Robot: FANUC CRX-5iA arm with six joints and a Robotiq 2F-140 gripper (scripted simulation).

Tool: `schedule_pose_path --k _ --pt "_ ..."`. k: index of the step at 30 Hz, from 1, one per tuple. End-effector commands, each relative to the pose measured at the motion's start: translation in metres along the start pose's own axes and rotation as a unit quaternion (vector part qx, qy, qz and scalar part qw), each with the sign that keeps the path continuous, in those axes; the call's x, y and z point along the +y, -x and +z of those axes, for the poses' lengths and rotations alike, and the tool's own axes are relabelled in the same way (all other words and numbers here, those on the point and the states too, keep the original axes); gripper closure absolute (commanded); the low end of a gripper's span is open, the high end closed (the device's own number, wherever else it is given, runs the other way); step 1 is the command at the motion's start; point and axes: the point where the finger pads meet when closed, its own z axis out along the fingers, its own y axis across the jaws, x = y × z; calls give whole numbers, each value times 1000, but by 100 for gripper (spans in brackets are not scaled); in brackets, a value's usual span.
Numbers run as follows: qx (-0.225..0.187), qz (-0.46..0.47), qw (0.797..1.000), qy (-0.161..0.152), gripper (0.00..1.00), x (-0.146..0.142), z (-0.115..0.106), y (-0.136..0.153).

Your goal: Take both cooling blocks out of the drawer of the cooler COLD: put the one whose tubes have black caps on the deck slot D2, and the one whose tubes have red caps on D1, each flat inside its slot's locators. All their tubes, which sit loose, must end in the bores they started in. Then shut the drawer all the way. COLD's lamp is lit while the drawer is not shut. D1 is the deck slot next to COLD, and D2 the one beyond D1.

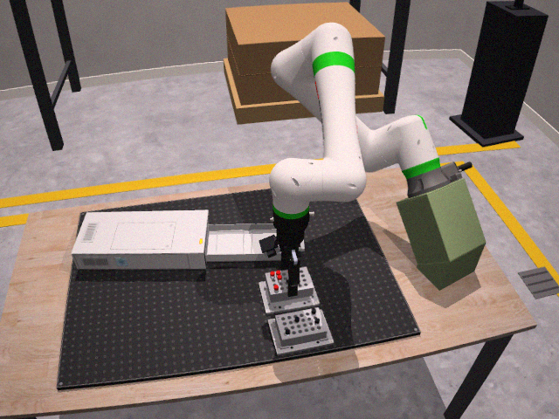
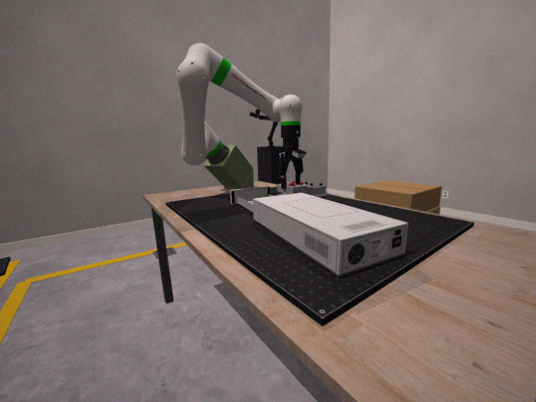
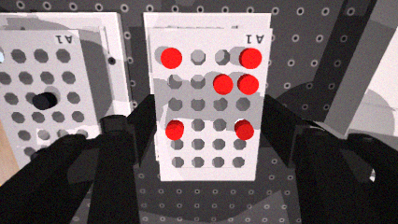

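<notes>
My gripper (image 1: 291, 279) (image 2: 290, 183) (image 3: 207, 109) is shut on the red-capped block (image 1: 279, 295) (image 3: 210, 42), one finger on each long side. Several red caps (image 1: 275, 287) (image 3: 171, 58) show in its bores. The block is over the D1 slot plate (image 1: 295, 305) (image 3: 206, 20) and looks slightly raised; its underside and any contact are hidden. The black-capped block (image 1: 302, 340) (image 3: 37, 42) sits on the D2 plate (image 1: 311, 346) (image 3: 117, 47). Cooler COLD (image 1: 140, 230) (image 2: 311, 216) has its drawer (image 1: 225, 242) (image 2: 245, 203) open. Its yellow lamp (image 1: 201, 241) is lit.
The drawer's visible part holds no block. Its outer end is partly behind the gripper in the top view. The black-capped block is close beside one finger in the wrist view. The green robot base (image 1: 446, 234) (image 2: 231, 171) stands on the table (image 1: 487, 298) beyond the perforated deck (image 1: 180, 325).
</notes>
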Motion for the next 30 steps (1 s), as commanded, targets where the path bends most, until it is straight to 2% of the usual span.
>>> schedule_pose_path --k 1,30 --pt "1 0 1000 -1 90 -1 -1 -1" --pt "1 0 1000 -1 90 -1 4 -1"
